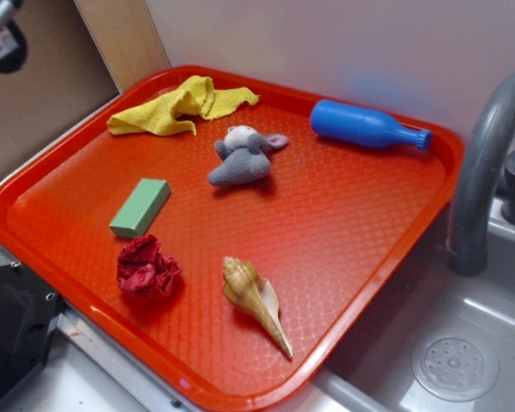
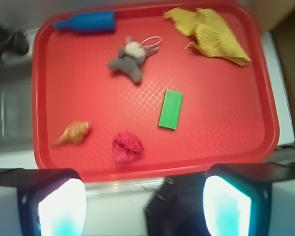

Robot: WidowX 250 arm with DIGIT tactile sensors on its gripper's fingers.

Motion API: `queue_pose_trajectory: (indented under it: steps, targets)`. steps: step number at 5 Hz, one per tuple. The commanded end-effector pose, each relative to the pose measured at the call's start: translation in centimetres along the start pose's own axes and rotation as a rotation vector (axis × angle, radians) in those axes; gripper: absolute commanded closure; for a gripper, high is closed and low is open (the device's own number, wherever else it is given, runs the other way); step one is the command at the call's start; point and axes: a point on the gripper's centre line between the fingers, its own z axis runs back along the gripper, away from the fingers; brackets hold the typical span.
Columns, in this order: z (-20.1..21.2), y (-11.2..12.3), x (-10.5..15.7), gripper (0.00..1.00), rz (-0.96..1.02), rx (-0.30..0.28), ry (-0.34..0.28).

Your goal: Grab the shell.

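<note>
Red tray (image 1: 343,232) sits beside a grey sink, and the shell (image 1: 254,296) lies near its front edge, tail pointing right, just right of a crumpled red cloth (image 1: 147,268). From the wrist view, the gripper (image 2: 145,204) hangs spread apart and empty over the tray's near rim, with the shell (image 2: 73,132) at the left, well apart from the fingers (image 2: 61,206).

Shell (image 1: 254,298) on red tray (image 1: 360,249)

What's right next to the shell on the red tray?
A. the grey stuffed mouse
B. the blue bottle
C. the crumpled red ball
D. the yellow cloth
C: the crumpled red ball lies beside the shell near the tray's front edge, while the other things sit farther back.
</note>
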Motion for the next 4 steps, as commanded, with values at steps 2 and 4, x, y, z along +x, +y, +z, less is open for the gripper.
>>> queue_pose_trajectory:
  steps: [2,4]
  targets:
    - [-6.9,-7.3,0.5,0.0,0.58,0.062,-0.167]
    - [-13.4,-9.0,2.2,0.0,0.776,0.053,-0.001]
